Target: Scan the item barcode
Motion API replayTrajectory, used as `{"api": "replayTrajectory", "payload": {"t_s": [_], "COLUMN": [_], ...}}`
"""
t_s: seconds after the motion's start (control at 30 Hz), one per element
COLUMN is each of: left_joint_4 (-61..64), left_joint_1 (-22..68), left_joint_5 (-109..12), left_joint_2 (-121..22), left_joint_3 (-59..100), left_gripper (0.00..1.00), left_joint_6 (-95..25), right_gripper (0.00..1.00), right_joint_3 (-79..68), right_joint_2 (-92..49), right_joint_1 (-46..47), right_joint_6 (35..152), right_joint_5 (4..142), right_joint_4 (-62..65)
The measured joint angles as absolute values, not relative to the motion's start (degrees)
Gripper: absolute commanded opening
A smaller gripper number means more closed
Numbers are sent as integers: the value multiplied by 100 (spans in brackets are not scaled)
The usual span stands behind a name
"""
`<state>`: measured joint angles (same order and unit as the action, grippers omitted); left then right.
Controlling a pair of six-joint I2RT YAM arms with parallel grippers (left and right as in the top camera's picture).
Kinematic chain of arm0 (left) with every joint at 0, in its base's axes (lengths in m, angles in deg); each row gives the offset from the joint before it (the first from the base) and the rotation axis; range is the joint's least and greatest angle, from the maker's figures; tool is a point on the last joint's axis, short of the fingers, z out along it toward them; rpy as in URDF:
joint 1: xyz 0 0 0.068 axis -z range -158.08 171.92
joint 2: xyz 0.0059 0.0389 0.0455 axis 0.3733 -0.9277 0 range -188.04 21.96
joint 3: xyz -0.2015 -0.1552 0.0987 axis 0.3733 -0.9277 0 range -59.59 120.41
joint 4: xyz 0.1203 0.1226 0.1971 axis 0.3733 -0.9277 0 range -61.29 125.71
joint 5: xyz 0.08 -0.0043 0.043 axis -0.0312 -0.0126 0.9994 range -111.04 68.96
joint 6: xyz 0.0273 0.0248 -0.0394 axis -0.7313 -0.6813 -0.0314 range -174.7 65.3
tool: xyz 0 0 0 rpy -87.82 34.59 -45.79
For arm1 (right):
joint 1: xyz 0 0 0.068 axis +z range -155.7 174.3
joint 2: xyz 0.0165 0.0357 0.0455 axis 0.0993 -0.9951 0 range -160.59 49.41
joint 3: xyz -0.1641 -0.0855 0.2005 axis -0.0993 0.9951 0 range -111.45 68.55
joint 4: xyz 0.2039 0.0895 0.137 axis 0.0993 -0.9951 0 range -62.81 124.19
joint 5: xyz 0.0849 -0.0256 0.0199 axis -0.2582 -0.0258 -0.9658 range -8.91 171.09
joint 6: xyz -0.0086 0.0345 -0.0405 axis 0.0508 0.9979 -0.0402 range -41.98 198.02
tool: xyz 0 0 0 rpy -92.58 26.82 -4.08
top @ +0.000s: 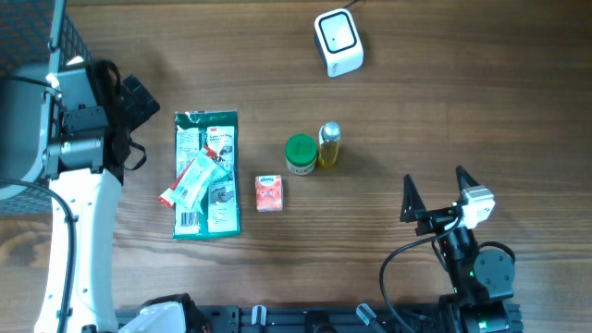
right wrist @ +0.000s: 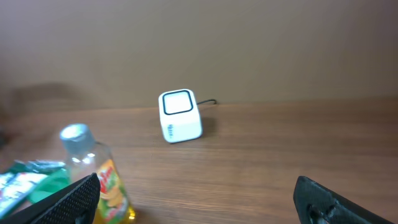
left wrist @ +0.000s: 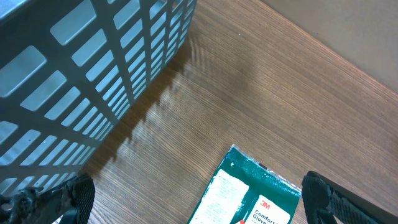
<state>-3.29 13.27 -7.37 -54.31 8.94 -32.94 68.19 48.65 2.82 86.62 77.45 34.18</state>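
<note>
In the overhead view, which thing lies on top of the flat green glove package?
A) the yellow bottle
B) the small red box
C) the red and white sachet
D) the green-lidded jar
C: the red and white sachet lies slanted across the flat green glove package in the overhead view.

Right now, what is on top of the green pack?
A red-and-white packet lies slanted across the green pack. It covers part of the pack's front, so what is printed there cannot be seen.
</note>
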Motion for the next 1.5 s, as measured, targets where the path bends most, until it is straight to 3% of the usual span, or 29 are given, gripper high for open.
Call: {"api": "replayTrajectory", "payload": {"t_s": [0.33, 0.6, 0.73, 0.9, 1.2, 1.23, 1.37, 1.4, 1.5], "left_joint_4": [-332, -329, -332, -345, -349, -347, -349, -349, -349], "left_joint_1": [1327, 1327, 1327, 1327, 1327, 1327, 1327, 1327, 1327], "left_joint_5": [-737, -737, -737, -737, -737, -737, -737, -737, -737], "left_joint_2": [-5431, -5431, -5431, -5431, -5431, -5431, -5431, -5431, -5431], "left_joint_3": [894, 894, 894, 894, 894, 894, 894, 894, 894], "left_gripper": [100, 100, 100, 100, 100, 100, 100, 100, 100], "left_joint_6": [-3294, -3294, -3294, -3294, -3294, -3294, -3294, -3294, -3294], "right_gripper": [100, 100, 100, 100, 100, 96, 27, 15, 11], "right_joint_3": [6452, 4070, 2177, -273, -1174, -1174, -1174, -1174, -1174], "right_joint_2": [4865, 4585, 3825, 2201, 385, 282, -4, -107, -418], "right_joint_1": [282, 282, 282, 282, 282, 282, 282, 282, 282], "right_joint_6": [9041, 9047, 8968, 8929, 8929, 8927, 8881, 8892, 8890], "right_joint_5": [7052, 7210, 7332, 7457, 7317, 7199, 6805, 6659, 6338], "right_joint_4": [3129, 1037, -230, -2807, -3686, -3699, -3710, -3732, -3793]}}
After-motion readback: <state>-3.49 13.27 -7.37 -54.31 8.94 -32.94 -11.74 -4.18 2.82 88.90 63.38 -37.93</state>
